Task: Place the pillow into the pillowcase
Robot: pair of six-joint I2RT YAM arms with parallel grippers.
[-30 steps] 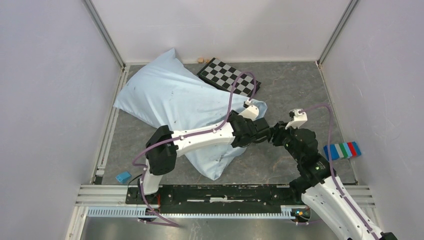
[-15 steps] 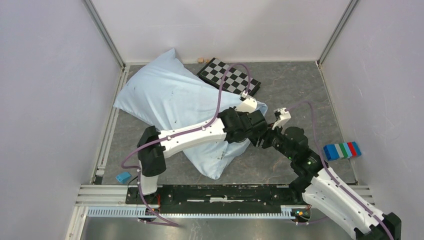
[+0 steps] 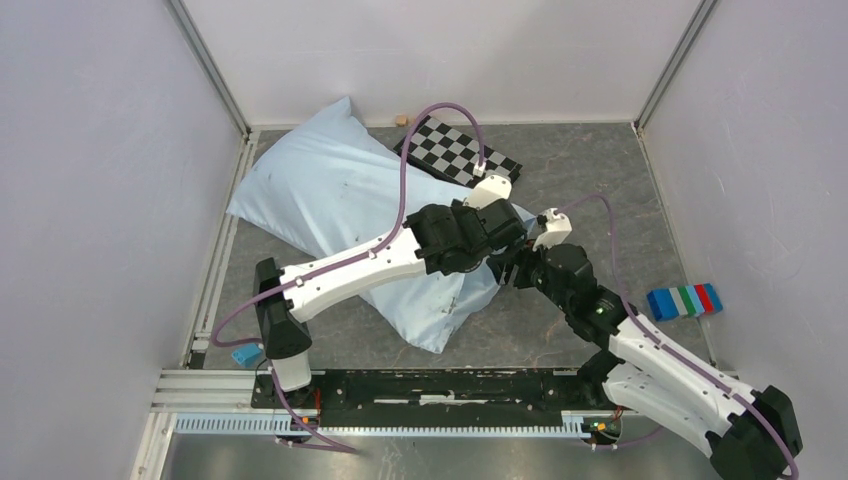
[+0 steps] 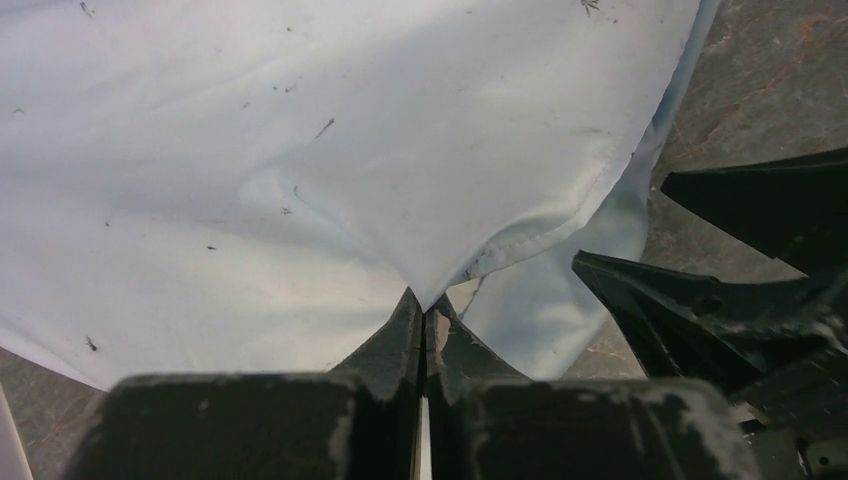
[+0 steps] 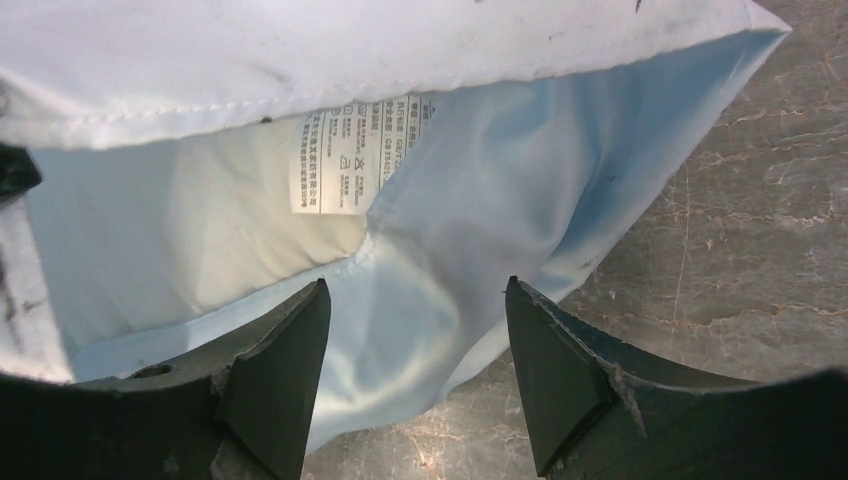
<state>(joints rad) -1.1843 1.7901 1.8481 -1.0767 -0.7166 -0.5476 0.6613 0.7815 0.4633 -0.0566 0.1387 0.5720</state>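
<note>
The pale blue pillowcase [image 3: 330, 190] lies diagonally on the grey floor, plump with the pillow inside. My left gripper [image 3: 507, 240] is shut on the upper hem [image 4: 520, 245] of its open end and holds that hem lifted. My right gripper [image 3: 515, 270] is open right at the mouth, its fingertips [image 5: 290, 340] astride the lower blue layer [image 5: 470, 230]. Inside the mouth I see the cream-white pillow [image 5: 180, 235] and its printed tag [image 5: 350, 160]. The right gripper's black fingers [image 4: 690, 300] show beside the left jaws.
A black-and-white checkerboard panel [image 3: 462, 150] lies behind the pillowcase. A striped coloured block [image 3: 683, 300] sits by the right wall, and a small blue block [image 3: 245, 353] sits near the left arm's base. White walls close in three sides.
The left gripper has moved up, lifting the pillowcase hem. The right gripper has moved left and forward, up to the opened mouth.
</note>
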